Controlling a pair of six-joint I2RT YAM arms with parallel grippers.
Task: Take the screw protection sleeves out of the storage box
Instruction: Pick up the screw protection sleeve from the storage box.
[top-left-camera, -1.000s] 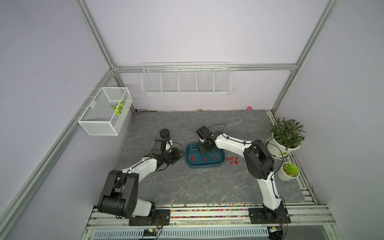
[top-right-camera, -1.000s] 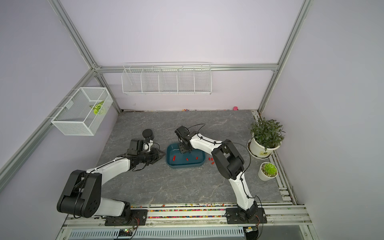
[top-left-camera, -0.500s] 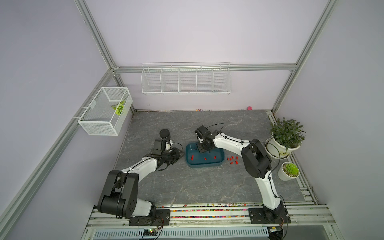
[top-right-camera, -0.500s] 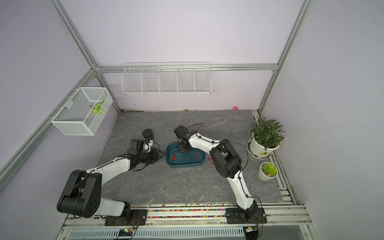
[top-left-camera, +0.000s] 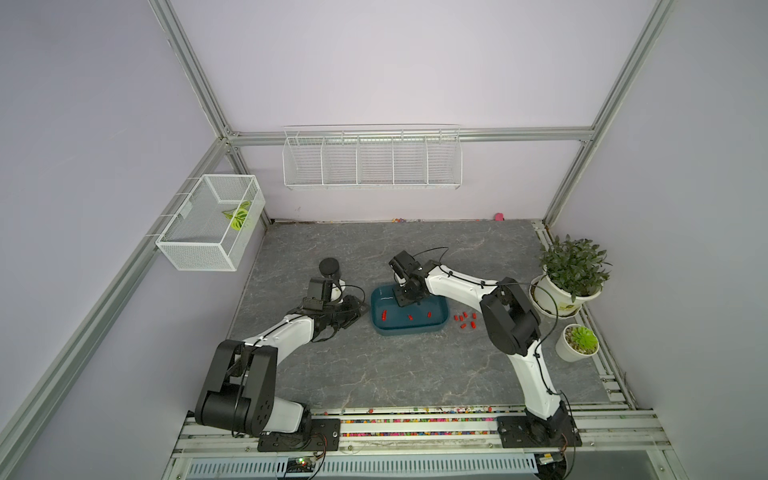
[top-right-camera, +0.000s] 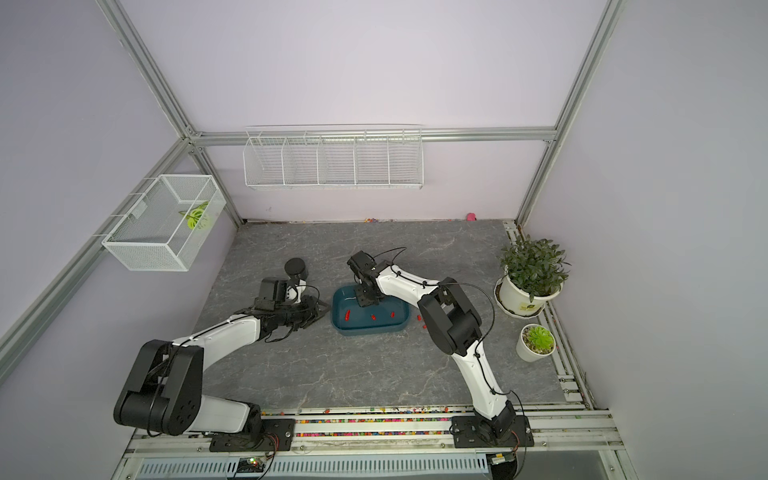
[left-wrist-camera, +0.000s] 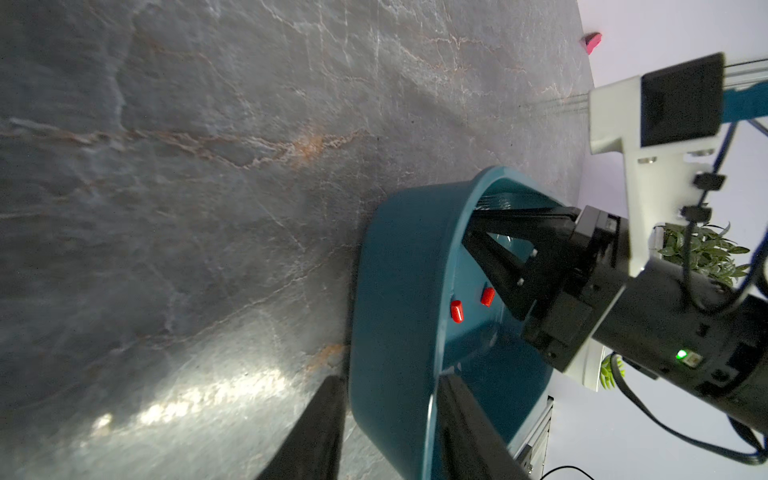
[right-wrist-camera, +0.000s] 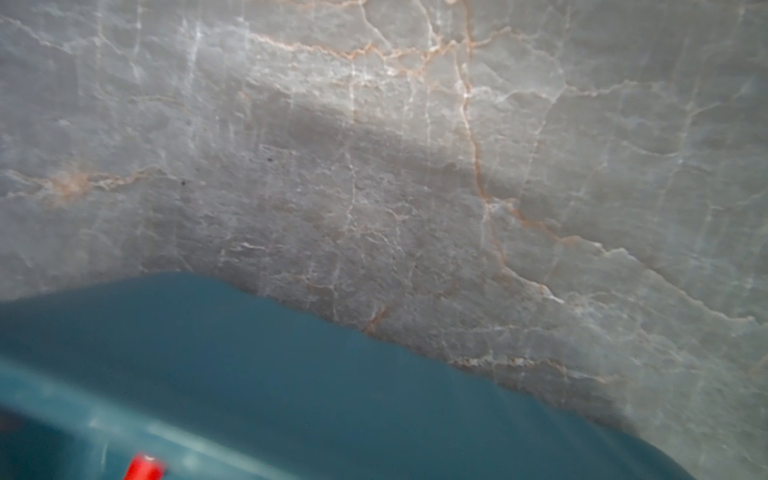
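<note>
**Left gripper stands part open at the box wall; right gripper dips inside**

The left gripper (left-wrist-camera: 390, 380) is held part open at the wall of the storage box (left-wrist-camera: 395, 270). Just beyond its tips, two screw protection sleeves (left-wrist-camera: 456, 311) lie on the box floor. Past them the right gripper (left-wrist-camera: 471, 228) reaches into the box. It is nearly closed. Farther on, more red sleeves (top-left-camera: 466, 321) lie on the table (top-left-camera: 374, 374).

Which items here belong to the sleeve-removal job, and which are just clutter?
Job:
tiny red plastic cylindrical sleeves
shallow teal plastic rectangular box

Clutter:
black cylindrical cup
white wire mesh baskets
white-potted green plants
multicoloured beads
small pink object
</note>
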